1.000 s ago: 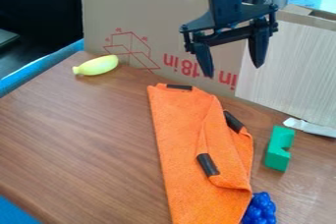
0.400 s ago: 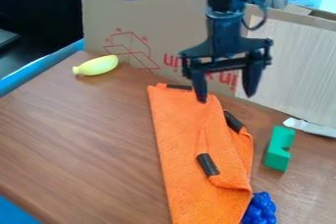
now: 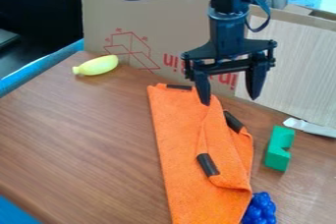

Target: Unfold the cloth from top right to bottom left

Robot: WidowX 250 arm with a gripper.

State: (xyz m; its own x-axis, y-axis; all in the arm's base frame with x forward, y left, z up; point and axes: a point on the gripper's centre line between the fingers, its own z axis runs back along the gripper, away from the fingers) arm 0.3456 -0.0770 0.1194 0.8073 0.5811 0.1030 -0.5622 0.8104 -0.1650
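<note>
My gripper [image 3: 230,100] stands wide, empty. I judge the orange cloth [image 3: 177,154] light and limp; grip point: upper-right folded layer, beside the black patch [image 3: 234,121].

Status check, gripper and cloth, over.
Gripper open, over cloth's top end, holding nothing. Orange cloth still folded, flap on its right side. Green block beside it, blue grapes against lower right edge.
</note>
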